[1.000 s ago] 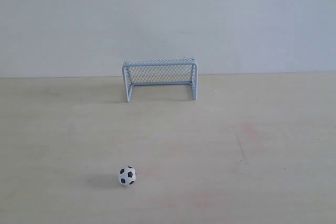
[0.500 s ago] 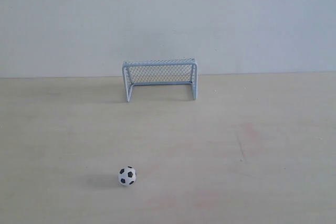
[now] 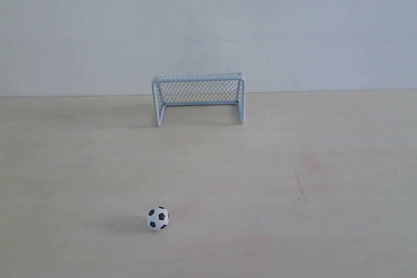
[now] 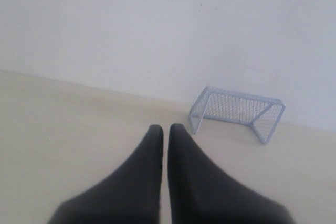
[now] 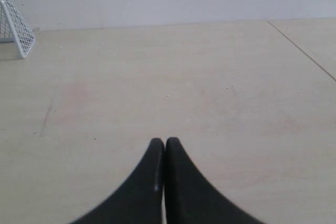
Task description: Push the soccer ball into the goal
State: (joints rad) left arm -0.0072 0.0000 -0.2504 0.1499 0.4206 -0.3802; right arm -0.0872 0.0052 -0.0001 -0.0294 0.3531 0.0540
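The soccer ball (image 3: 158,218), small and white with black patches, rests on the pale wooden table near the front, left of centre. The goal (image 3: 199,97), pale blue frame with mesh net, stands at the back against the wall, its mouth facing the front. Neither gripper appears in the exterior view. My left gripper (image 4: 165,128) is shut with nothing held, and the goal (image 4: 237,112) lies ahead of it. My right gripper (image 5: 165,141) is shut and empty too, with a corner of the goal (image 5: 16,24) at the picture's edge. Both wrist views miss the ball.
A white wall (image 3: 208,24) rises behind the table's far edge. A faint dark scratch (image 3: 298,183) marks the tabletop right of centre. In the right wrist view a seam (image 5: 302,50) runs across the table surface.
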